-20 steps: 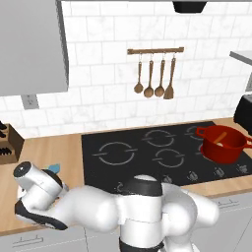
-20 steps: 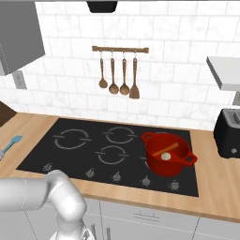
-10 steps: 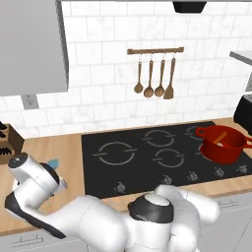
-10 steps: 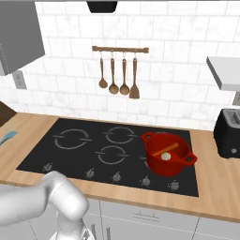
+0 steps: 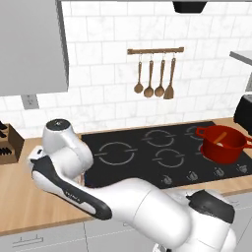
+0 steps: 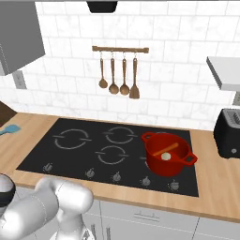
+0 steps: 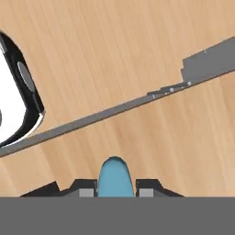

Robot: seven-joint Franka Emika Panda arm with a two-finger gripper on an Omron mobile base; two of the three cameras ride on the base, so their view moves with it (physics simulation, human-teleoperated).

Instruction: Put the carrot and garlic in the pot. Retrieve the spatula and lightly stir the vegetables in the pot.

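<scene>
The red pot point(image 6: 167, 161) stands on the front right burner, also in the left base view as the pot point(image 5: 221, 147). Inside it lie the orange carrot point(image 6: 169, 148) and the whitish garlic point(image 6: 166, 156). The light-blue spatula point(image 6: 10, 129) shows at the far left over the wooden counter, its handle running out of frame. In the hand view my gripper point(image 7: 115, 186) is shut on the spatula point(image 7: 114, 172), whose rounded blue end rises between the two fingertips, with bare wood well below. In the left base view the arm hides the spatula.
The black cooktop point(image 6: 93, 154) lies between the spatula and the pot. Wooden utensils point(image 6: 118, 70) hang on the wall rail. A black toaster point(image 6: 228, 133) stands at the right, and a knife block point(image 5: 7, 142) at the far left. A long grey cabinet front runs along the counter's edge.
The spatula has moved upward in the right base view, away from the counter's front. The arm's elbow and hand have swung higher at the left of the left base view.
</scene>
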